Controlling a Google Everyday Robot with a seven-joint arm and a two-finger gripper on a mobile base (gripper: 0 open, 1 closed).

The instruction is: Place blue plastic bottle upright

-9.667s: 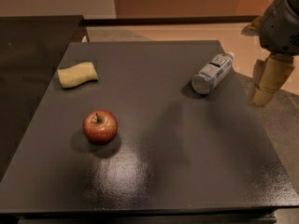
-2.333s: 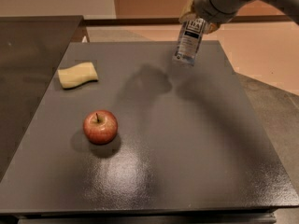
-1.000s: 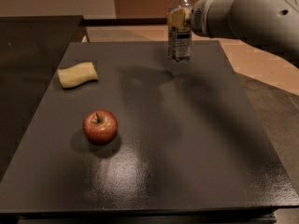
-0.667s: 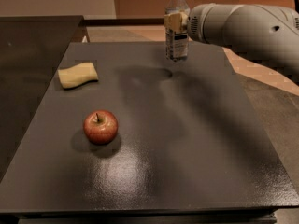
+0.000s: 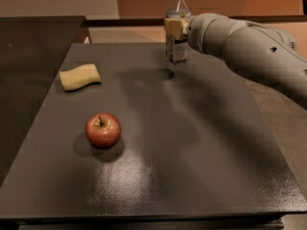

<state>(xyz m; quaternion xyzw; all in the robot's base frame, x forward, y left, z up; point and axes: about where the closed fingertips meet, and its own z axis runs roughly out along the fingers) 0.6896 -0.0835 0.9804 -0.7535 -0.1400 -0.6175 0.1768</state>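
The gripper (image 5: 174, 28) sits in the upper centre of the frame, closed on the blue plastic bottle (image 5: 177, 50). One tan finger (image 5: 172, 27) is pressed against the middle of the bottle, over the upper part of the label. The bottle stands upright in this grasp, with its white cap at the very top edge of the frame and its pale label with dark print facing the camera. Its base hangs over the far part of the dark table (image 5: 201, 176), and a small dark shadow lies on the surface just below it. The base seems slightly off the surface, though the gap is hard to judge.

The thick grey arm (image 5: 249, 47) runs from the gripper to the right and leaves the frame at the right edge.

In the left-centre of the frame a pale yellow sponge-like piece (image 5: 80, 76) lies flat on the table, well apart from the bottle. Nearer the camera, in the lower left, a red apple (image 5: 103, 130) rests stem up.
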